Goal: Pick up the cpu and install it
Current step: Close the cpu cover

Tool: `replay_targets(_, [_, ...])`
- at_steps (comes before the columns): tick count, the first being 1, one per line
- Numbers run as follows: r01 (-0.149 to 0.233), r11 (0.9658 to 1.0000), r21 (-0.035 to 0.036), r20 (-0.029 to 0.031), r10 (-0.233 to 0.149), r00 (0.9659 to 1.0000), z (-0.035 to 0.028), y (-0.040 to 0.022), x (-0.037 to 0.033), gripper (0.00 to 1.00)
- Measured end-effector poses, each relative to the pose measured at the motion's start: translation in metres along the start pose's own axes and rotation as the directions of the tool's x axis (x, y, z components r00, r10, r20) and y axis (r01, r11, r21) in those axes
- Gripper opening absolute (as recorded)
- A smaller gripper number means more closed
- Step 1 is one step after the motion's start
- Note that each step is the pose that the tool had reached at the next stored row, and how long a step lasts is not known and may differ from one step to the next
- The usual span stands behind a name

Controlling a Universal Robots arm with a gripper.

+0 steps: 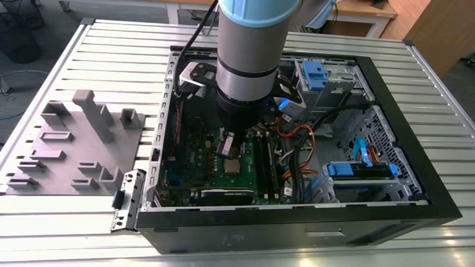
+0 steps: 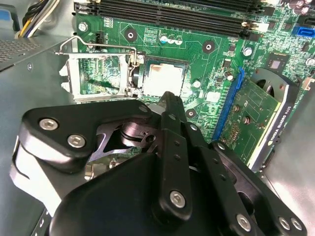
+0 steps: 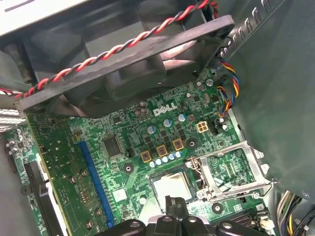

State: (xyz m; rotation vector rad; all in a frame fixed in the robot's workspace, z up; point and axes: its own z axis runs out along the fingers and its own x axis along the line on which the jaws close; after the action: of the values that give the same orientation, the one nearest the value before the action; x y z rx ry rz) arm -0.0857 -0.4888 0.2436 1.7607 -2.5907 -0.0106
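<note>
Silver-grey, the cpu (image 2: 162, 78) lies in the motherboard socket (image 2: 140, 73) beside the open metal frame (image 2: 69, 61); the gripper (image 2: 167, 96) hovers just above, closed and empty. Seating likely wants level, gentle contact.

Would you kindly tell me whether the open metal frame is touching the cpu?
Apart. The second wrist view shows the cpu seated in its socket and the metal frame swung open beside it, socket edge between them.

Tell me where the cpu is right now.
In the second wrist view the cpu lies flat in the socket on the green motherboard, beside the opened metal frame and just ahead of the gripper.
</note>
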Motion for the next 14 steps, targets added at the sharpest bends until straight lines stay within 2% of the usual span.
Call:
replay_targets(5, [0.032,0.9995,0.0001,-0.0003,-0.032,0.9995,0.0000,0.0000,0.0000,0.11])
replay_targets(9, [0.069,0.9976,0.0002,-0.0008,-0.069,0.9976,0.0000,0.0000,0.0000,0.11])
replay_targets(14, [0.072,0.9974,0.0002,-0.0008,-0.072,0.9974,0.0000,-0.0001,0.0000,0.11])
